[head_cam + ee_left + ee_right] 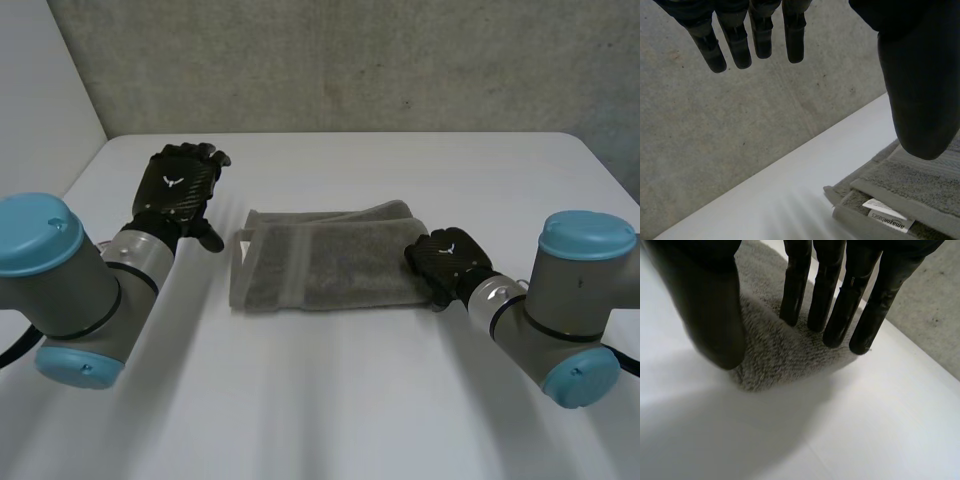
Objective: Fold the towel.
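Grey concrete wall [350,60] backs the white desk [320,400], and the work lies at the middle of it. At the right end of the grey towel [320,270] the right hand [447,262] rests with its fingers [837,315] straight, their tips pressed into the pile by the rounded fold. Its thumb [710,310] hangs just beside the towel's near edge over bare desk, so the hand grasps nothing and only presses. The towel is already doubled into a long band, so the step in hand looks like carrying this end across to the other. To do that well, I judge, the thumb should slip under all the layers at once and pinch near the corner rather than mid-edge. The end should then travel low and straight along the band so the edges meet square, and the far end may need pinning against drag. The right forearm comes in low from the near right. The left hand [183,185] hovers raised, well apart from the towel's left end, released, its straight fingers [735,45] pointing toward the wall. The towel's white label [887,216] lies below that hand's thumb [920,90].
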Robot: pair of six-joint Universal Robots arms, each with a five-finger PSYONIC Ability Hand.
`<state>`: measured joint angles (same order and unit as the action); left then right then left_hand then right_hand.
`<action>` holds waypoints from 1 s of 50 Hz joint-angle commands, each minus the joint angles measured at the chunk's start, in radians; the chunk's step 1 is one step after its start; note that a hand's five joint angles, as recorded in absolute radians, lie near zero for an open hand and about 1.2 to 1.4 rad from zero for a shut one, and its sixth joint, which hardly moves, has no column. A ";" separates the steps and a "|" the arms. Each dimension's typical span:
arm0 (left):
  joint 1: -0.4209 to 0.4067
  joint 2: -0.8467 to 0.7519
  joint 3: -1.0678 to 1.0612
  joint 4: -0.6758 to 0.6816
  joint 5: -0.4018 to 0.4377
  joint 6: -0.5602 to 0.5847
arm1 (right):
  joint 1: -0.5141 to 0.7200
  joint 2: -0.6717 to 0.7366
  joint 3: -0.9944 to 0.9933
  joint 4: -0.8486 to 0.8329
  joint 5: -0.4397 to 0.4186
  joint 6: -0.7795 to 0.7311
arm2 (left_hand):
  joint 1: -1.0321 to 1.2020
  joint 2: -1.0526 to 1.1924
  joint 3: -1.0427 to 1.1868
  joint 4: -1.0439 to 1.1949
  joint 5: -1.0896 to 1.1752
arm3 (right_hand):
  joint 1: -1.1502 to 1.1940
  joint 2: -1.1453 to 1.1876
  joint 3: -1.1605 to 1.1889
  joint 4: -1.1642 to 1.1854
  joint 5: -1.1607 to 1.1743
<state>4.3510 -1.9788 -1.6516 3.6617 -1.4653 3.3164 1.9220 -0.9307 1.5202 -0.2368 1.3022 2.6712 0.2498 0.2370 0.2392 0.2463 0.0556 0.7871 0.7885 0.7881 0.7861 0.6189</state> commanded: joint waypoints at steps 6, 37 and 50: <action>0.005 -0.009 -0.031 0.034 0.000 -0.009 | -0.037 0.018 -0.038 0.019 0.014 -0.014 | -0.071 -0.059 -0.061 -0.068 -0.052 | 0.609 0.608 0.608 0.610 0.603; 0.010 0.026 -0.077 0.035 -0.013 -0.012 | 0.437 0.085 -0.307 0.211 0.019 -0.132 | -0.071 -0.059 -0.061 -0.068 -0.052 | 0.129 0.127 0.128 0.130 0.122; -0.024 0.026 -0.025 0.031 -0.015 -0.021 | 0.327 -0.079 -0.209 0.211 0.028 0.024 | -0.071 -0.059 -0.061 -0.068 -0.052 | -0.613 -0.614 -0.614 -0.612 -0.619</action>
<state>4.3489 -1.9511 -1.7079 3.6964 -1.4786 3.3008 2.3021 -0.9218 1.2693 -0.0268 1.3312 2.6059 0.2498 0.2370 0.2392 0.2463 0.0556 0.2279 0.2354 0.2405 0.2494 0.0582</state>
